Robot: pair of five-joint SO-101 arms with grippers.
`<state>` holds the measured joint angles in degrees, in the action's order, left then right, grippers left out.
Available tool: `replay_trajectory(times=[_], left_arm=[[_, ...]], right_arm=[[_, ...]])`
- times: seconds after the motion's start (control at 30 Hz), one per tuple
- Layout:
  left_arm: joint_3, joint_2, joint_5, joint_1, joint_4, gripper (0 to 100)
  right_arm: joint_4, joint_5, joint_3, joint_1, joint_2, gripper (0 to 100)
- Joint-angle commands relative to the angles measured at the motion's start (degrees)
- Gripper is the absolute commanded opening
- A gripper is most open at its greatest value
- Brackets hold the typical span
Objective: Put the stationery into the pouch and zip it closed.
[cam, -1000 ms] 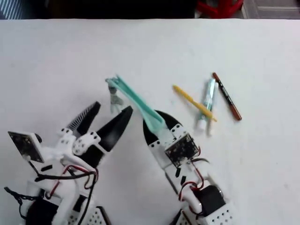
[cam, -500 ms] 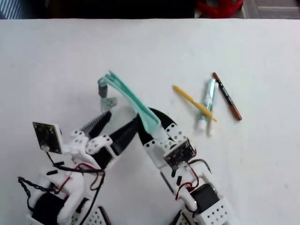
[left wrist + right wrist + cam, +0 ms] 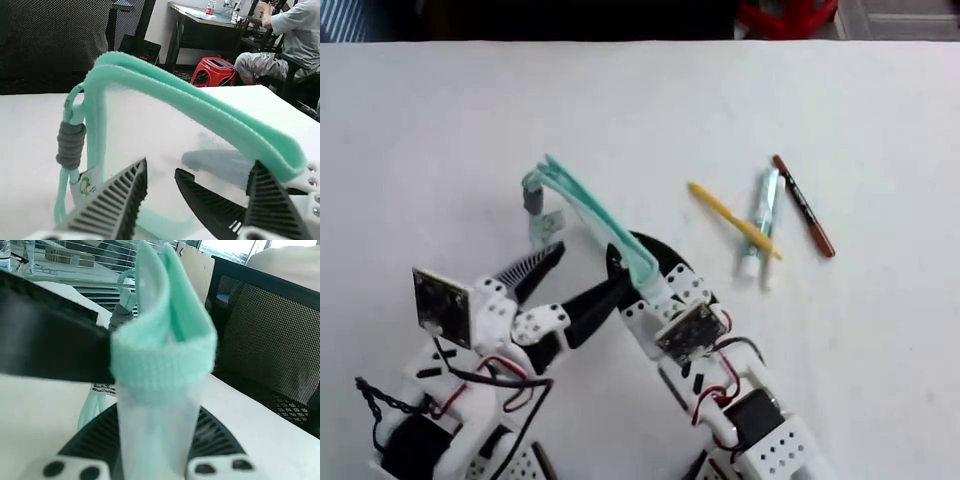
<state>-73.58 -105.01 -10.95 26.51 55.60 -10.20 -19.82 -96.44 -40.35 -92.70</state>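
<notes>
The pouch (image 3: 590, 215) is clear with mint-green trim and a looped cord bound in grey (image 3: 70, 145). My right gripper (image 3: 655, 285) is shut on one end of it and holds it on edge above the table; the same end fills the right wrist view, pouch (image 3: 160, 365). My left gripper (image 3: 590, 266) stands open right beside the pouch, its ribbed finger (image 3: 117, 200) and black finger (image 3: 210, 210) spread close to the clear side. To the right on the table lie a yellow pen (image 3: 732, 220), a teal-and-white pen (image 3: 760, 225) and a brown pen (image 3: 804, 205).
The white table (image 3: 440, 120) is bare at the back and left. Both arm bases crowd the front edge. Dark chairs and a red stool (image 3: 785, 15) stand beyond the far edge.
My left arm has swung right, bringing its open fingers up against the pouch. The right gripper has drawn back slightly, and the pouch's far end has shifted left.
</notes>
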Motion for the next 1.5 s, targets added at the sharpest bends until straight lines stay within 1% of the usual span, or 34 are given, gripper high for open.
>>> replay_trajectory(times=[0.0,0.1,0.2,0.27,0.33,0.37,0.47,0.53,0.63,0.7,0.8,0.87,0.93,1.0,1.1,1.17,1.2,1.3,1.37,1.47], left_arm=[[-2.4,0.6,4.7,4.6,1.2,32],[-2.7,0.6,5.4,4.3,1.1,32],[-2.5,0.6,5.8,3.7,1.2,31],[-2.4,0.6,5.8,0.9,0.4,28],[-2.6,0.6,5.8,-2.9,-2.3,27],[-2.7,0.6,5.5,-5.4,-3.9,26],[-4.7,0.6,5.4,-11.1,-10.1,19],[-7.6,0.6,5.4,-12.8,-15.7,13],[-12.9,0.6,5.7,-13.4,-25.8,1],[-17.1,0.6,5.7,-13.5,-32.3,4],[-22.4,0.6,5.9,-13.5,-41.0,2],[-23.5,1.1,8.0,-13.3,-43.9,2],[-23.5,2.0,11.0,-13.1,-44.0,2],[-23.5,2.9,12.9,-13.1,-44.5,2],[-23.1,3.3,15.0,-13.1,-47.2,2],[-20.2,3.5,15.6,-13.3,-47.4,3],[-17.8,3.5,15.6,-13.4,-45.4,3],[-7.7,3.6,15.5,-13.4,-34.5,3],[-1.8,3.6,15.5,-13.1,-29.0,3],[1.6,3.7,15.5,-13.1,-28.2,3]], right_arm=[[-0.6,-2.5,-0.1,-4.0,2.5,1.8],[-2.9,-2.5,0.6,-3.6,2.1,2.3],[-4.7,-2.1,1.2,-2.2,2.1,6.0],[-4.8,-2.0,1.4,0.8,2.1,5.2],[-5.3,-1.8,2.9,4.3,2.1,1.0],[-5.3,-0.6,3.6,5.8,2.1,2.2],[-6.9,4.2,4.8,7.8,2.1,1.8],[-8.0,4.4,4.8,7.4,2.1,1.8],[-8.5,4.5,4.8,8.0,2.1,1.8],[-8.3,4.8,4.8,9.3,2.1,1.8],[-8.0,4.9,4.9,11.6,2.1,1.9],[-8.0,6.5,4.9,12.4,2.0,1.9],[-8.0,11.1,4.9,13.2,2.0,1.9],[-8.0,14.1,4.9,14.3,2.0,1.9],[-8.0,14.2,4.9,14.7,2.0,1.9],[-8.0,14.2,4.9,14.7,2.0,1.9],[-8.0,14.2,4.7,14.6,2.0,1.9],[-8.0,14.2,4.1,14.6,2.1,1.9],[-7.5,14.2,3.6,14.8,2.1,1.9],[-5.8,14.2,2.6,15.0,2.1,1.9]])
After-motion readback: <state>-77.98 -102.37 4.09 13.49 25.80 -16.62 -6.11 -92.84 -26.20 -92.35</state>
